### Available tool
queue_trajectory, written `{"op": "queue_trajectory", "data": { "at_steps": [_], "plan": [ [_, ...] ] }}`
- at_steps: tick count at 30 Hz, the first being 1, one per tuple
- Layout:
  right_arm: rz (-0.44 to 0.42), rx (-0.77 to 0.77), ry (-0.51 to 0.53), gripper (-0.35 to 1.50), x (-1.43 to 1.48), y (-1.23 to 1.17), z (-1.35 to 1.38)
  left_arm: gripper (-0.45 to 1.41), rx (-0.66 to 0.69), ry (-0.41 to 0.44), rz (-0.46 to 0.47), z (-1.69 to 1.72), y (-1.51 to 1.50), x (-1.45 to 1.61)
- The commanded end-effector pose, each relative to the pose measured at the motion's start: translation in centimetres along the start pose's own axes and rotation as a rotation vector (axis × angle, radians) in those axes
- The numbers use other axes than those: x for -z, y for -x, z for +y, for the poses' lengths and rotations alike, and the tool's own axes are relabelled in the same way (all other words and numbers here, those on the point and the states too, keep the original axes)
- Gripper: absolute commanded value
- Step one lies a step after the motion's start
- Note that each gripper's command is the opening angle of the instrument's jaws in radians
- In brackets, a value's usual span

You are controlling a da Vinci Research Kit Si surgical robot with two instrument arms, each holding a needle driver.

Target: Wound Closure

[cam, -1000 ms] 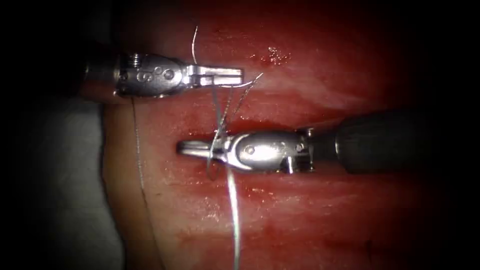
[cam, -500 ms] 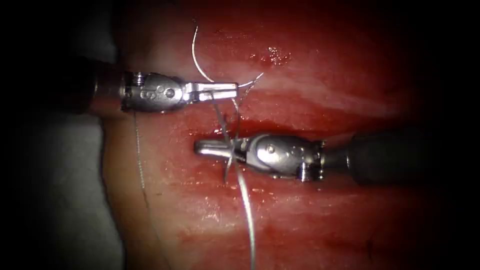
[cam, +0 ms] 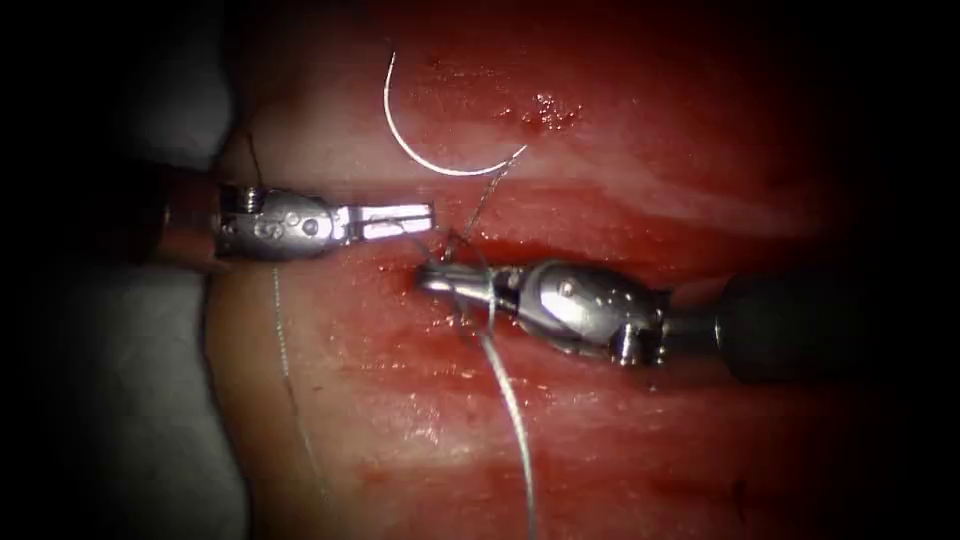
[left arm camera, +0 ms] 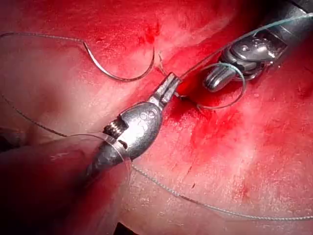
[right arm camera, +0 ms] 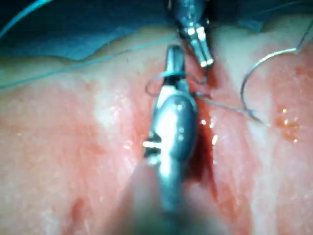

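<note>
The curved needle [cam: 440,170] lies free on the tissue [cam: 620,430], beyond the cut [cam: 560,250] near its left end; neither tool holds it. The needle [left arm camera: 117,77] rests flat, not in the tissue. My left tool [cam: 430,220] is shut on the thread just left of the cut's end. The thread [cam: 510,400] winds in a loop [cam: 490,300] around the right tool's jaws and trails toward the near edge. My right tool [cam: 425,277] is shut, its tip at the cut's left end, with nothing seen between the jaws. The loop [left arm camera: 234,93] circles the right tool [left arm camera: 210,85].
Red fluid wets the tissue around the cut. A thin strand of thread [cam: 283,350] runs along the tissue's left edge. Grey cloth [cam: 100,400] lies beside the tissue on the left.
The left tool has moved down and left, off the needle's place, pulling thread along. The right tool has drawn back to the right with the loop around its jaws. The needle stayed put.
</note>
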State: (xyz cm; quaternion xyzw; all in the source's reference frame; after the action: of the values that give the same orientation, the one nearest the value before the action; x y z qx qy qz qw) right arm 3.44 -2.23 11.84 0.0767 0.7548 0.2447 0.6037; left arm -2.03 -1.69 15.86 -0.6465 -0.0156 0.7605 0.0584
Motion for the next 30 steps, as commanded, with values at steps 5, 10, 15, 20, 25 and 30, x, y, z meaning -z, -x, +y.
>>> {"op": "queue_trajectory", "data": {
  "at_steps": [5, 10, 15, 20, 25, 30],
  "plan": [
    [0.001, -0.014, 0.035, -0.3, -0.02, 0.09, -0.05, -0.45, 0.001, 0.01, -0.035, 0.32, 0.05, -0.11],
    [0.007, -0.045, 0.118, -0.33, 0.05, 0.01, 0.08, -0.45, -0.006, 0.015, -0.047, 0.37, 0.11, -0.04],
    [0.039, -0.136, 0.205, -0.1, 0.05, -0.03, 0.12, -0.45, 0.004, 0.016, -0.062, 0.46, 0.07, -0.12],
    [0.06, -0.239, 0.352, 0.16, 0.04, -0.18, 0.12, -0.45, -0.03, 0.043, -0.098, 0.58, -0.07, -0.2],
    [-0.049, -0.333, 0.461, 0.19, 0.07, -0.13, 0.12, -0.45, -0.027, 0.045, -0.103, 0.63, -0.12, -0.19],
    [-0.088, -0.404, 0.55, 0.41, 0.11, 0.0, 0.11, -0.45, -0.041, 0.046, -0.102, 0.61, -0.15, -0.19]
  ]
}}
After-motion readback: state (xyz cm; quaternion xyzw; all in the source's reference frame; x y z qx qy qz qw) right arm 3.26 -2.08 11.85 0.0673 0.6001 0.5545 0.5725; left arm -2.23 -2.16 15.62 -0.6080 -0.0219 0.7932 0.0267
